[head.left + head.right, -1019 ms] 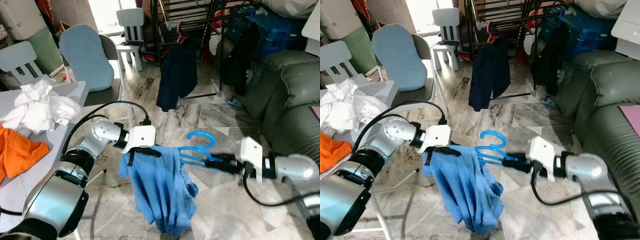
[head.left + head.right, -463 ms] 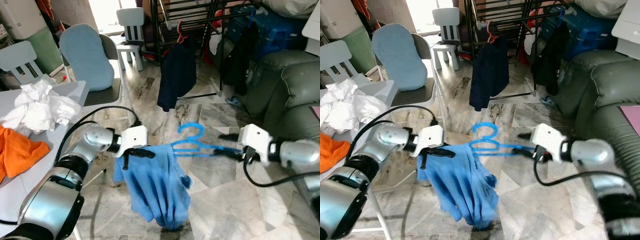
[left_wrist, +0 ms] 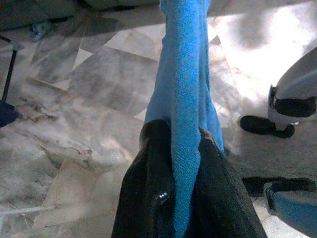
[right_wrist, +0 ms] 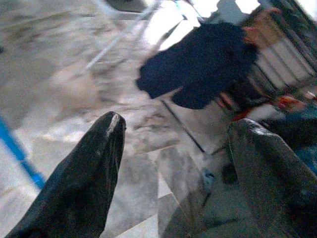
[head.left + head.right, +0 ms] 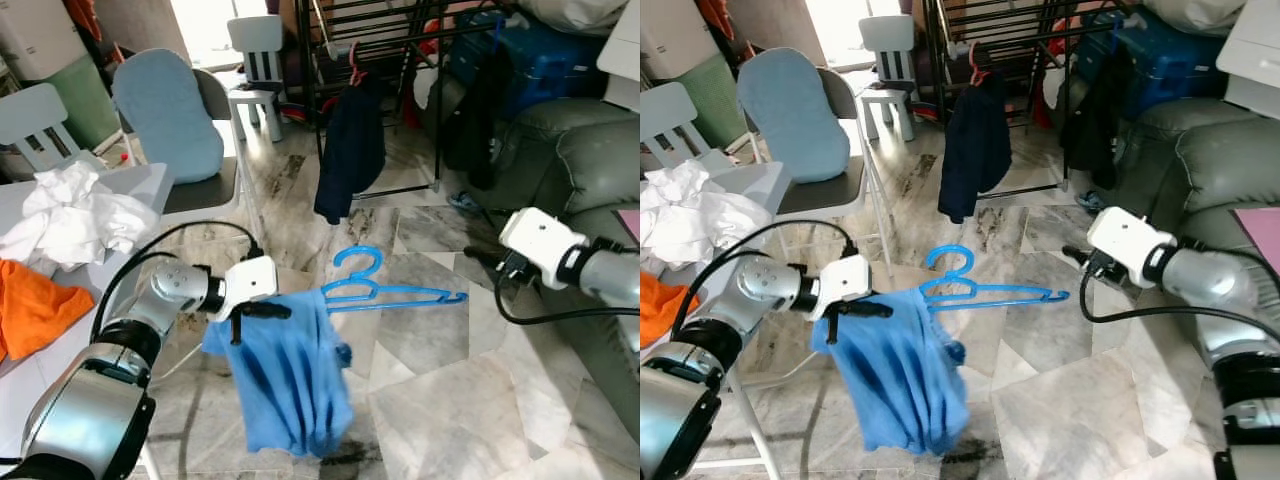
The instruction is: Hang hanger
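Hanger (image 5: 392, 291) inside blue shirt (image 5: 285, 372); left hand (image 5: 262, 311) pinching shirt; right hand (image 4: 173, 163) spread, empty.

The hanger (image 5: 385, 288) is thin blue plastic, with a curled hook standing up and a long arm reaching toward the robot's right, nearly level above the marble floor; its left end is hidden inside a blue shirt (image 5: 285, 375); the shirt hangs down from it in loose folds, bunched at the top
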Robot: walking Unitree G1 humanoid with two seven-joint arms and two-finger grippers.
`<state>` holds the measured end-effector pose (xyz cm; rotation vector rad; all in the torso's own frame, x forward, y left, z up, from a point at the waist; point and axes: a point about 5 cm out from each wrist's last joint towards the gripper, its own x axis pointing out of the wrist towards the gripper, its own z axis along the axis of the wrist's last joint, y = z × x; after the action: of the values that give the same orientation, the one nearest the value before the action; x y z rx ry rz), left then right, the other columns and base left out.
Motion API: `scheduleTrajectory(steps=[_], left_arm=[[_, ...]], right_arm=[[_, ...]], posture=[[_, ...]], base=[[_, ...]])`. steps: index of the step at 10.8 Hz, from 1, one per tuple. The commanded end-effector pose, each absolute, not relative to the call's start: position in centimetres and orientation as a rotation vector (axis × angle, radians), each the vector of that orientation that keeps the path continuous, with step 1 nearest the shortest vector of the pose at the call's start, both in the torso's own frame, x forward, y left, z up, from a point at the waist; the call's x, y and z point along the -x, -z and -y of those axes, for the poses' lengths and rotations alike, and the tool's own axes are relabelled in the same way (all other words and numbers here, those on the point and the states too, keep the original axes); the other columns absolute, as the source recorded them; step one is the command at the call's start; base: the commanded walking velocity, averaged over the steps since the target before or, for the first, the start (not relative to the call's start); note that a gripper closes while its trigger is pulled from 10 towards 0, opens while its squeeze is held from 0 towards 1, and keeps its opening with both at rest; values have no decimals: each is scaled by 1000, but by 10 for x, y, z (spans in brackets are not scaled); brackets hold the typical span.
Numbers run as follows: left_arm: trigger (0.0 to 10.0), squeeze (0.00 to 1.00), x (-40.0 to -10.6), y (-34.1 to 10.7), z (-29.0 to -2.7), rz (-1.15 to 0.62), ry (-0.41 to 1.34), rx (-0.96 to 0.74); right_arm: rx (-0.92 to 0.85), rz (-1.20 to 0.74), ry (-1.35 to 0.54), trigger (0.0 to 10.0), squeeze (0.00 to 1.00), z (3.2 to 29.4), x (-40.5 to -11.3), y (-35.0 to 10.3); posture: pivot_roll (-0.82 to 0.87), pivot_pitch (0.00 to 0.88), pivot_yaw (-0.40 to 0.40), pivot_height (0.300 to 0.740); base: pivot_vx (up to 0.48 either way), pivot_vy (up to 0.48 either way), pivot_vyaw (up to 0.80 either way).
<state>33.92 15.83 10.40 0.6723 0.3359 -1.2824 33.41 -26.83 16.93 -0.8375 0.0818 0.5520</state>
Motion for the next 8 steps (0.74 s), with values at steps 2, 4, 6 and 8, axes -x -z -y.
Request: scheduleTrajectory(steps=[2, 4, 6, 8], left_arm=[[0, 0, -351, -112, -171, -332, 1085, -453], [0, 0, -358, -123, -171, -262, 1001, -292], [0, 0, -367, -137, -165, -178, 928, -142], [0, 0, -363, -146, -148, -125, 1111, -212]], right_arm=[[772, 45, -240, 10000, 1000, 281, -346, -187], [574, 50, 94, 10000, 1000, 312, -344, -186], [398, 8, 308, 10000, 1000, 322, -333, -156], [298, -41, 157, 10000, 1000, 283, -335, -126]], posture=[[-215, 0, 140, 740], [-209, 0, 139, 740], [-203, 0, 137, 740], [-200, 0, 144, 740]], base=[[0, 0, 0], [0, 0, 0], [0, 0, 0], [0, 0, 0]])
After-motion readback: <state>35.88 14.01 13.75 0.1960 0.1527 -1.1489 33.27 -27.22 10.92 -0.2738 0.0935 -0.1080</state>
